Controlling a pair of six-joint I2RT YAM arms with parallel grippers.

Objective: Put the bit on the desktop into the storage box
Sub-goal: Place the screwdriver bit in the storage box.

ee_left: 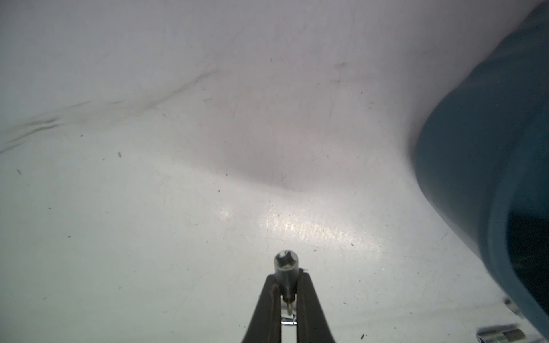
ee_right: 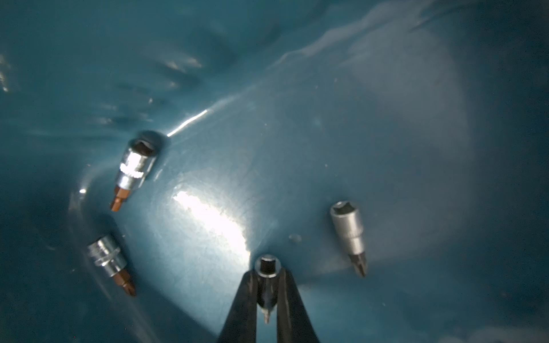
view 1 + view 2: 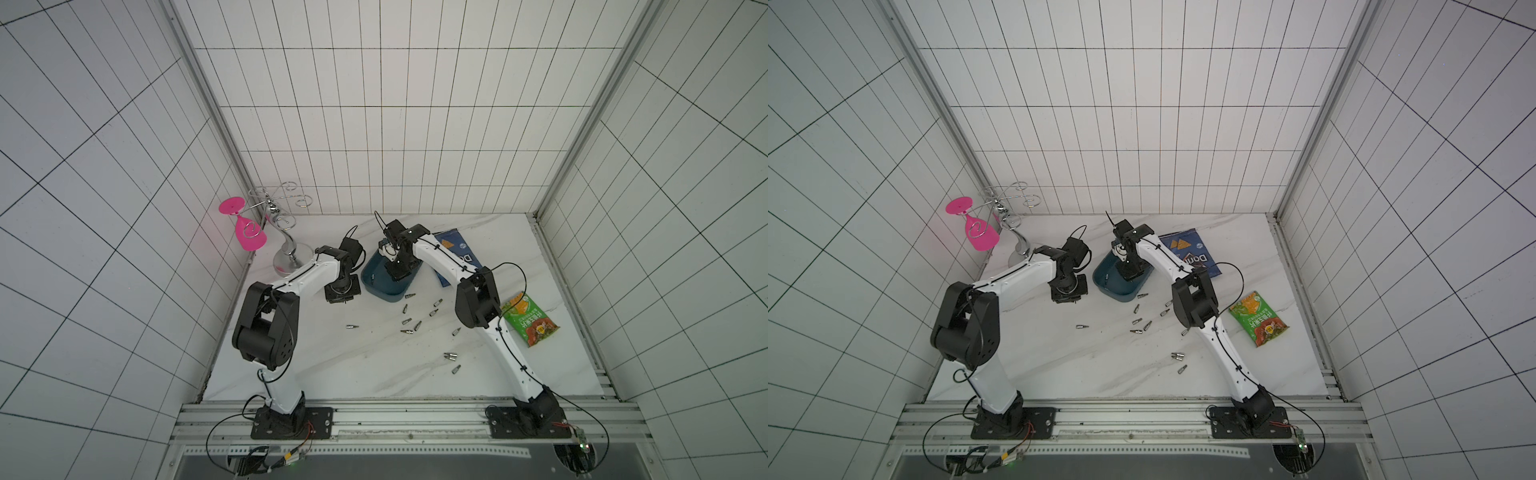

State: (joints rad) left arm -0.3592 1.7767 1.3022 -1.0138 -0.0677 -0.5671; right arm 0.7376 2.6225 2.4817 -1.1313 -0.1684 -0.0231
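Right gripper (image 2: 267,274), clamped on a bit (image 2: 268,265) inside the storage box (image 2: 371,133), should part over the bare floor beneath it, clear of the loose bits (image 2: 347,228) either side; left gripper (image 1: 286,277), clamped on another bit (image 1: 284,261), hangs over the desktop (image 1: 148,222) beside the box.

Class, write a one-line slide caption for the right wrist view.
Right gripper holds a bit inside the storage box, where three bits lie on its floor.

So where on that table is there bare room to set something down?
Bare: the near strip of the desktop along the metal rail, and the far right corner behind the green snack bag and beside the blue chip bag. Crowded: scattered bits from the storage box toward that bag.
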